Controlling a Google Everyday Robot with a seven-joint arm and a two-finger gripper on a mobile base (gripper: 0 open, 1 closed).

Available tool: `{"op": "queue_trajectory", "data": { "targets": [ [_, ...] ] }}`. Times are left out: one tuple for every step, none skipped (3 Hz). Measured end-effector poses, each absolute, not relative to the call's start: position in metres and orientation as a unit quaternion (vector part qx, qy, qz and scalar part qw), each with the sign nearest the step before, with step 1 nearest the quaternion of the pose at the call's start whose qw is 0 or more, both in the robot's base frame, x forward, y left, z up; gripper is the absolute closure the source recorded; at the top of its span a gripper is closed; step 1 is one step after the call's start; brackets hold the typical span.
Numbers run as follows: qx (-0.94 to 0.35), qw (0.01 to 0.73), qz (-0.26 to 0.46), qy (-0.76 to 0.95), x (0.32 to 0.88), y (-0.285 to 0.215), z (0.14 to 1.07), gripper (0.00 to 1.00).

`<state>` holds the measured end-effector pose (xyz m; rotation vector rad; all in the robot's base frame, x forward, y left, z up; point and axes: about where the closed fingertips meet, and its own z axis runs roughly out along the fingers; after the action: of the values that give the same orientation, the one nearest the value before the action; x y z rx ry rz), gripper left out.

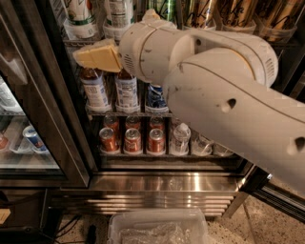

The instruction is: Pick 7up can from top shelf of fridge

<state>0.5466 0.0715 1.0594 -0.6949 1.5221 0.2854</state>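
Note:
The fridge is a black-framed cooler that stands open in front of me. Its top shelf is a wire rack at the upper edge of the camera view. On it stand two whitish cans in clear trays. The left one, with green and red marks, is the 7up can. A dark green can and gold cans stand to its right. My gripper, tan-tipped on the big white arm, is just below the shelf's front edge, under the 7up can and not touching it.
The middle shelf holds white-labelled bottles, and the lower shelf holds red cans. A shiny steel base grille runs below. A second cooler with blue cans stands at the left. A clear plastic bin sits on the floor.

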Motion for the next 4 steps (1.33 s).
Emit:
{"op": "queue_trajectory", "data": {
  "targets": [
    [-0.310,0.681,0.103,0.656,0.548,0.056,1.068,0.19],
    [-0.309,0.695,0.082,0.644,0.545,0.042,1.074,0.20],
    [-0.311,0.696,0.079,0.643,0.544,0.041,1.075,0.02],
    [-0.311,0.696,0.079,0.643,0.544,0.041,1.075,0.00]
  ]
}}
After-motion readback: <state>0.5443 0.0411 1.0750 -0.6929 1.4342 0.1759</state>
